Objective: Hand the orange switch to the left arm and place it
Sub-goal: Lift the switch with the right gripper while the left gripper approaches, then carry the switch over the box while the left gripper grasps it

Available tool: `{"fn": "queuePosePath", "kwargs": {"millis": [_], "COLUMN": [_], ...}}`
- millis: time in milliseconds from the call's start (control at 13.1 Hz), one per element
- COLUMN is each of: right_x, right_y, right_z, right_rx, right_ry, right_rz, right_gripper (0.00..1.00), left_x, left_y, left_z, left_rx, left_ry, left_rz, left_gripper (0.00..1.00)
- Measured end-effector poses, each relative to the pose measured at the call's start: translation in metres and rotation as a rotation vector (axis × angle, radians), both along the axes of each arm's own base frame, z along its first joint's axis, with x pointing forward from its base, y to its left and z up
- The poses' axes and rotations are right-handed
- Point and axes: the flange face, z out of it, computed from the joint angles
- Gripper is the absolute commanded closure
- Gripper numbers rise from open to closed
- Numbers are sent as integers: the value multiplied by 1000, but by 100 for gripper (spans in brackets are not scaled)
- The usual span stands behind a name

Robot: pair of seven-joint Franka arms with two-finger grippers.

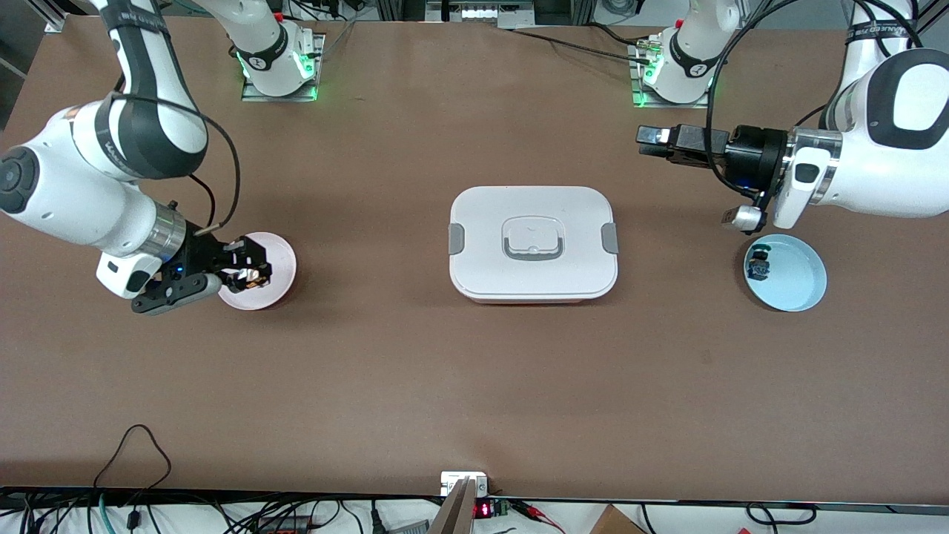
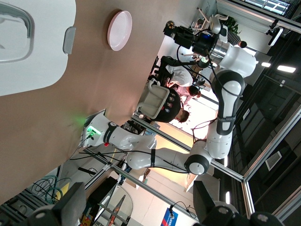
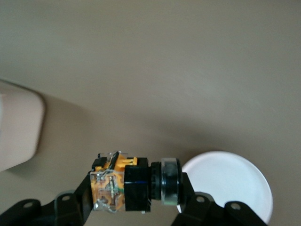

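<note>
The orange switch (image 1: pixel 253 277) has a black body and an orange-tan block. My right gripper (image 1: pixel 249 271) is shut on it, high above the pink plate (image 1: pixel 280 256) at the right arm's end of the table. In the right wrist view the switch (image 3: pixel 134 188) lies crosswise between the fingers of that gripper (image 3: pixel 134 200), with the plate (image 3: pixel 233 183) below. The white box (image 1: pixel 532 241) stands at the table's middle, with its lid on. My left gripper (image 1: pixel 648 143) is open and empty, held level in the air, pointing toward the middle. Its fingers (image 2: pixel 70 207) stand wide apart.
A light blue plate (image 1: pixel 797 278) with a small blue-bodied part (image 1: pixel 758 266) lies below the left arm's wrist. The box (image 2: pixel 28 47) and the pink plate (image 2: pixel 120 29) also show in the left wrist view. The box's corner (image 3: pixel 19 132) shows in the right wrist view.
</note>
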Motion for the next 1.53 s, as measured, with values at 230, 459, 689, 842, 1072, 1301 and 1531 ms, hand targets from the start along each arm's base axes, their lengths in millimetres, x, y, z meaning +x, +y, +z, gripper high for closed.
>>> {"fn": "queuePosePath", "kwargs": {"millis": [230, 459, 689, 842, 1072, 1301, 1531], "right_x": [-11, -22, -32, -41, -52, -58, -65], "right_y": [49, 91, 127, 155, 185, 198, 213], "right_z": [30, 47, 52, 56, 61, 54, 45], "right_rx": [140, 356, 514, 637, 783, 934, 1022], "right_ry": [-91, -197, -319, -394, -490, -497, -479], "right_rz": [210, 401, 583, 651, 699, 632, 583], "right_gripper": [100, 100, 100, 100, 100, 100, 100], "left_x": [6, 11, 5, 3, -2, -5, -7], "left_y": [-19, -51, -82, -94, -132, -153, -174], "left_z": [-2, -12, -24, -34, -39, -34, -22], "left_rx": [-51, -41, -42, -19, 30, 5, -24], "left_ry": [62, 129, 198, 203, 171, 170, 115], "left_rz": [62, 115, 150, 183, 252, 316, 442], "left_gripper": [0, 0, 0, 0, 0, 0, 0]}}
